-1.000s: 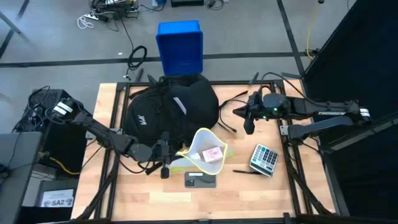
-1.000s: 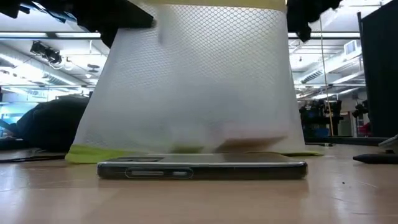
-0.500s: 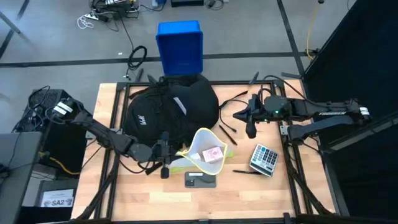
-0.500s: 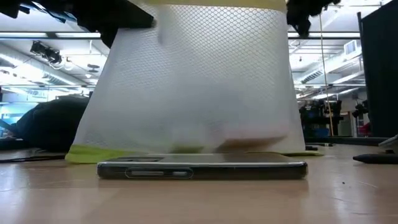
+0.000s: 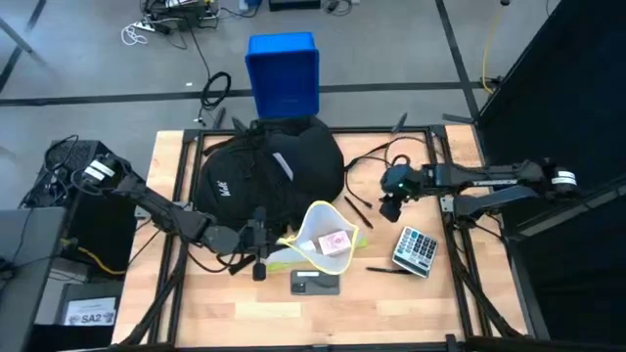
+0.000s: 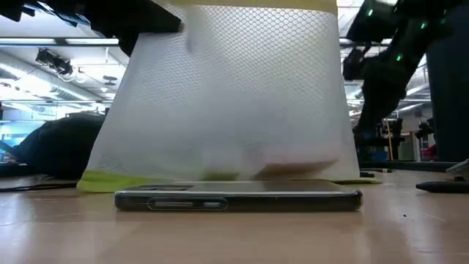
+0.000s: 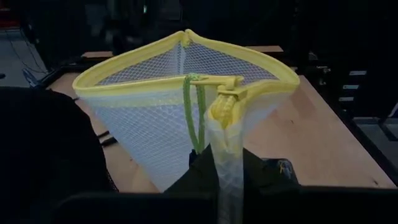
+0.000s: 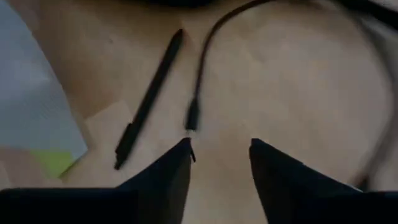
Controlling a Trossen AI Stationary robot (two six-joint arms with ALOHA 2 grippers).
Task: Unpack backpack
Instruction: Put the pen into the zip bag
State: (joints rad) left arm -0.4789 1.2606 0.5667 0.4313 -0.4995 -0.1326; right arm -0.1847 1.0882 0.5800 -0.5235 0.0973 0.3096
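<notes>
The black backpack [image 5: 264,174] lies on the table's far left part. Just in front of it stands a white mesh pouch [image 5: 321,238] with yellow trim, its mouth open upward and a pink box [image 5: 335,242] inside. My left gripper [image 5: 258,242] is shut on the pouch's left end. My right gripper [image 5: 390,203] hovers open to the right of the backpack, above a black pen [image 8: 149,99] and the end of a black cord [image 8: 194,115], touching neither. My left gripper pinches the pouch's narrow end [image 7: 224,163], just below the yellow zipper end, between its two fingers. It comes in level from the table's left side. The pouch stands upright with its mouth held open, and its lower edge [image 6: 220,178] lies on the table.
A phone [image 5: 315,284] lies flat in front of the pouch. A calculator [image 5: 416,249] and a second pen [image 5: 387,269] lie at the right. A blue box [image 5: 284,73] stands on the floor beyond the far edge. Black straps [image 5: 367,156] trail right of the backpack.
My right gripper has moved toward the table's near edge and down, tipping its fingers toward the table; it now shows at the right of the low view. The pouch, the backpack and my left gripper have stayed put.
</notes>
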